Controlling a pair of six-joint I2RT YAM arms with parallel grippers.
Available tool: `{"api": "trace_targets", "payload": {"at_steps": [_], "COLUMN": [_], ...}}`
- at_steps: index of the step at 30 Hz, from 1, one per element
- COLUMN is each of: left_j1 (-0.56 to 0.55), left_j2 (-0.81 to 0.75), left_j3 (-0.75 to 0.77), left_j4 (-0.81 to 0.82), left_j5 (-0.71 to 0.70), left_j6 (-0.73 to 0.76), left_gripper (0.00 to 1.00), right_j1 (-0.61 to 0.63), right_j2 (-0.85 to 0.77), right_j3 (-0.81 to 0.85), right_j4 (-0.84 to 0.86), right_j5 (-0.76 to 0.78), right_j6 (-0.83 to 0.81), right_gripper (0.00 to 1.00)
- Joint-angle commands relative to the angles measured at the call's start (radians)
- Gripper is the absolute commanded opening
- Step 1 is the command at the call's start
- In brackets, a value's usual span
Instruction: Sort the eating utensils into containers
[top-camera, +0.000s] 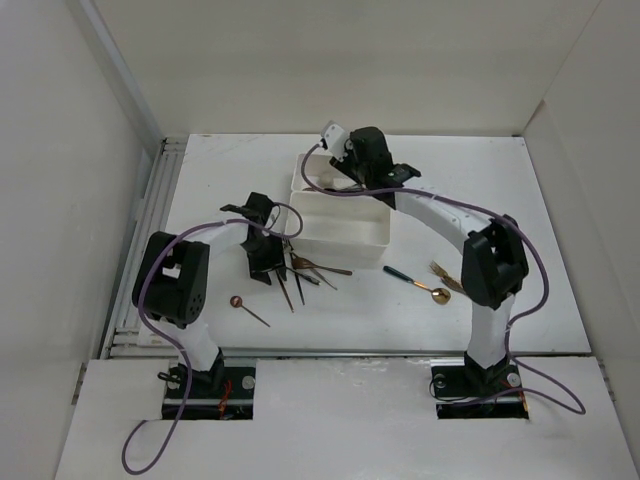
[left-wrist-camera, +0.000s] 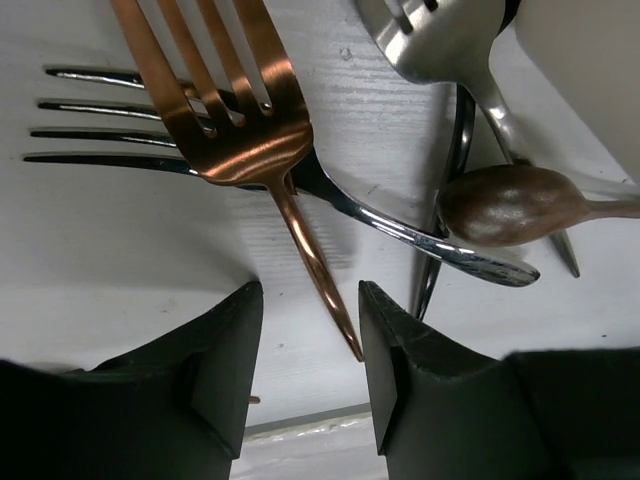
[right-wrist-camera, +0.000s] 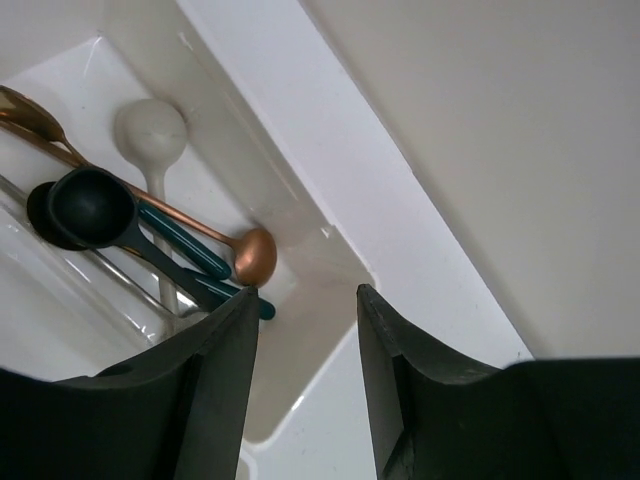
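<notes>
Two joined white trays stand mid-table, the near one (top-camera: 342, 228) and the far one (top-camera: 303, 175). My left gripper (top-camera: 266, 266) is open, low over a pile of utensils (top-camera: 305, 270) left of the near tray. In the left wrist view a copper fork (left-wrist-camera: 240, 130) lies over a dark fork (left-wrist-camera: 110, 158), and its handle tip reaches between my open fingers (left-wrist-camera: 310, 335). My right gripper (top-camera: 345, 178) is open and empty over the far tray's corner (right-wrist-camera: 330, 270). In that tray lie a black spoon (right-wrist-camera: 90, 205), a white spoon (right-wrist-camera: 150, 130), a copper spoon (right-wrist-camera: 255, 255) and green-handled pieces (right-wrist-camera: 185, 240).
A copper spoon (top-camera: 248, 308) lies alone near the front left. A green-handled gold spoon (top-camera: 418, 283) and a gold fork (top-camera: 445, 275) lie right of the trays. A silver utensil (left-wrist-camera: 440, 40) and a brown spoon (left-wrist-camera: 510, 205) lie in the pile. White walls enclose the table.
</notes>
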Motion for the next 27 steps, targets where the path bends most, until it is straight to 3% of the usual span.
{"api": "trace_targets", "payload": {"at_steps": [1,7,11,13,17,22,27], "left_j1": [-0.006,-0.041,-0.041,-0.041,-0.041,-0.041,-0.032], "left_j2": [0.033,0.087,0.107,0.107,0.107,0.075,-0.049], "left_j3": [0.020,0.074,0.054,0.028,-0.015,-0.030,0.090], "left_j4": [0.002,-0.016,-0.006,-0.006,0.005,0.017,-0.062], "left_j5": [-0.064,-0.217,-0.259,-0.297,-0.306,-0.296,-0.270], "left_j6": [-0.032,-0.022,-0.022,-0.012,-0.012,-0.023,0.041], "left_gripper": [0.40,0.40,0.25,0.12,0.00,0.00,0.00], "right_j1": [-0.008,0.001,0.035,0.044,0.054,0.054,0.063], "right_j2": [-0.103,-0.220,-0.272,-0.309,-0.375,-0.430,-0.450], "right_j3": [-0.043,-0.117,-0.135,-0.149,-0.191,-0.224,-0.255], "right_j4": [0.083,0.111,0.122,0.134,0.160,0.180,0.180], "right_j5": [0.021,0.097,0.187,0.205,0.228,0.228,0.228], "right_j6": [0.047,0.084,0.057,0.040,0.026,0.008,-0.002], "right_gripper": [0.49,0.49,0.49,0.49,0.49,0.49,0.51]}}
